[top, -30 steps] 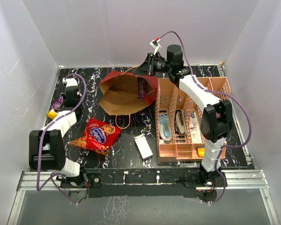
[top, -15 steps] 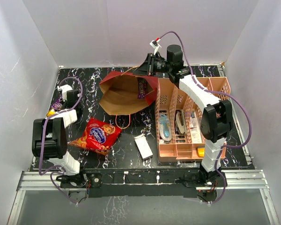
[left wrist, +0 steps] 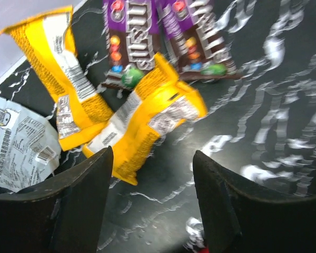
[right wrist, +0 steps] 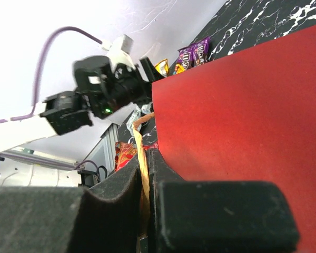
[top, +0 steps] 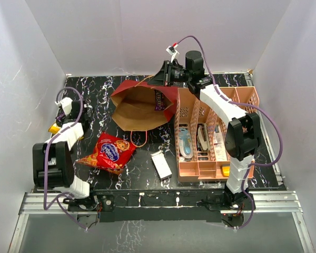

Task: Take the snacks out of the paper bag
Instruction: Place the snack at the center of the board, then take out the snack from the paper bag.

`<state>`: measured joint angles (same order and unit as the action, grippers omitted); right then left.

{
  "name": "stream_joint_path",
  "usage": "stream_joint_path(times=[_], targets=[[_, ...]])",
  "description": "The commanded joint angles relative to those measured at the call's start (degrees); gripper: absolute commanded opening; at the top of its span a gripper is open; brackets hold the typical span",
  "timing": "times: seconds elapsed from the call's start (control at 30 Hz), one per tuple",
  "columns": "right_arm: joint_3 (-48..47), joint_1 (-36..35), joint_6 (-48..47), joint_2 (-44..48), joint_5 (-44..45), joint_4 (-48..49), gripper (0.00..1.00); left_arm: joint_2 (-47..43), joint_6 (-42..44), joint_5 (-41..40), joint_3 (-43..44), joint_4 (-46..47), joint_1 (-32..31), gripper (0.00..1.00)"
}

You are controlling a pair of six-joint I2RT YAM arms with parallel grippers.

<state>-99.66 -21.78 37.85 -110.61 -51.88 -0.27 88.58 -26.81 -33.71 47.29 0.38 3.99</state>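
Left arm (top: 68, 134) swung out leftward. The left claw (left wrist: 152, 174) hangs spread wide and empty over yellow packets (left wrist: 147, 124), purple packets (left wrist: 163, 31) and a clear wrapper (left wrist: 18, 142) on the tabletop (top: 142, 168). The right claw (right wrist: 146, 174) is clamped on the cord handle (right wrist: 141, 153) of the paper bag (top: 137, 113), which lies on its side. One purple packet (top: 159, 99) sits inside by the right wall, long axis far-near, well right of the left claw. The red snack bag (top: 109, 152) is already out.

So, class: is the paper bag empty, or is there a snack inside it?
Not empty. The top view shows a purple packet lying inside the paper bag, against its brown lining on the right side. Whether anything else is in there cannot be told.
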Motion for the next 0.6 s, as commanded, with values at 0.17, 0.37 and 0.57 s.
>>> stream_joint_path(times=[0.17,0.37,0.57], targets=[[-3.8,-0.63,-1.7,1.33,1.02,-1.51,0.08,-9.91,-0.05,28.37,21.7,-14.57,-1.87,0.62],[-4.81,-0.63,-4.15,1.27,-0.23,-3.65,0.08,-16.79,2.41,50.37,21.3,-15.87,-4.15,0.61],[-4.89,-0.69,-5.35,0.95,-0.95,-4.22,0.08,-26.5,2.43,62.51,10.72,-8.55,-9.97,0.58]])
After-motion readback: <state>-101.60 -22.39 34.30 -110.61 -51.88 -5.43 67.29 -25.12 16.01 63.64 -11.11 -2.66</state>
